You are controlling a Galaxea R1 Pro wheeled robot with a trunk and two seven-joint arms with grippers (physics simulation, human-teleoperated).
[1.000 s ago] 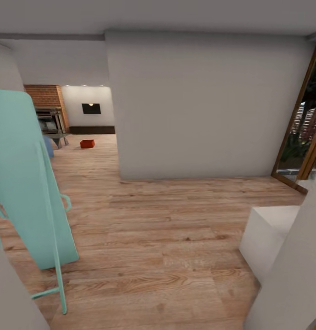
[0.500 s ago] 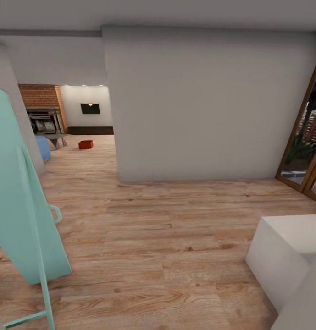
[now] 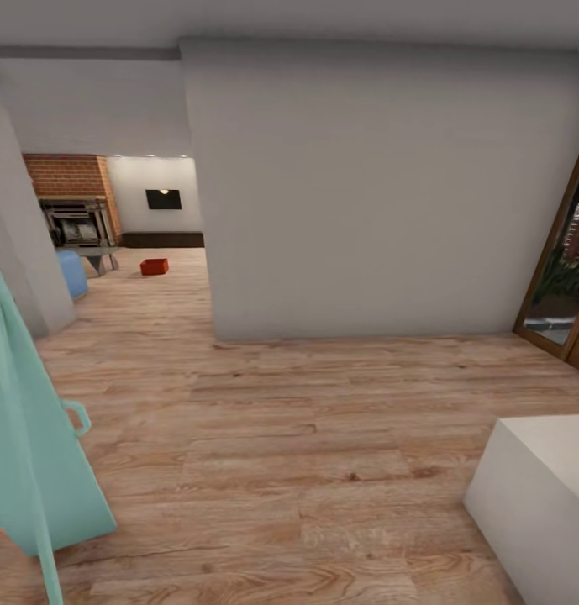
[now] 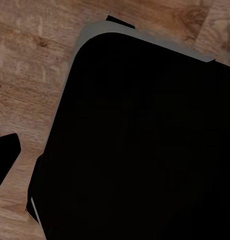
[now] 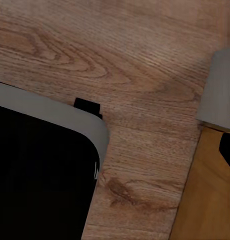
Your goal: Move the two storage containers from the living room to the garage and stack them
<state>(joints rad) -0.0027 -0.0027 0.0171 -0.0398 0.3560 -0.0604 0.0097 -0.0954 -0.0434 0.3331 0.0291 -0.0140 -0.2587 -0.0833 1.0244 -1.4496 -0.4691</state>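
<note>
One storage container [image 3: 154,266], a small red-orange box, sits on the wood planks of the living room [image 3: 113,218], far off at the left of the head view, near the brick fireplace [image 3: 71,197]. In the left wrist view a dark tip [image 4: 5,156] at the picture's edge may be a finger. A similar dark sliver [image 5: 228,150] shows in the right wrist view. Neither tells how the jaws stand. Both wrist views look down on my black, grey-rimmed base [image 4: 140,145] over wood flooring.
A large pale wall block [image 3: 365,193] stands ahead, with the passage to the living room on its left. A teal leaning board [image 3: 28,454] is close at my left. A white box [image 3: 541,504] is close at my right. A glass door [image 3: 566,277] is at far right.
The whole head view has shifted as the camera moved. The teal board now sits further left and the white box further right in the picture. The container holds its place on the floor.
</note>
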